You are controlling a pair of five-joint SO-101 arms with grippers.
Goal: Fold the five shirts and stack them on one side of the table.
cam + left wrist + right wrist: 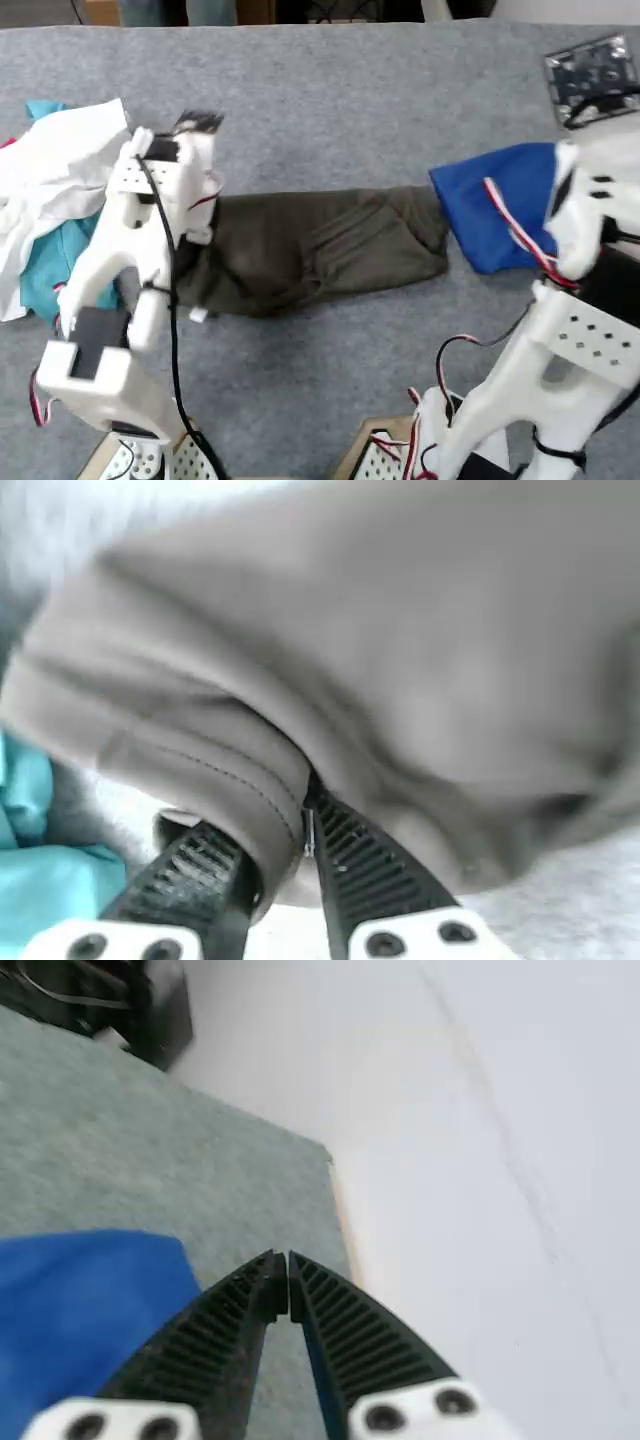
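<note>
An olive shirt (320, 250) lies stretched across the middle of the grey table (350, 100). My left gripper (290, 815) is shut on a fold of the olive shirt (400, 660) at its left end; in the high view this gripper (192, 235) sits over that end. A blue shirt (495, 205) lies folded to the right of the olive one. My right gripper (280, 1265) is shut high above the table near the blue shirt (80, 1310), with nothing between its fingers.
A white shirt (60, 160) and a teal shirt (50, 265) are heaped at the table's left side, with a bit of red (8, 143) at the edge. A black circuit board (590, 75) sits on my raised right arm.
</note>
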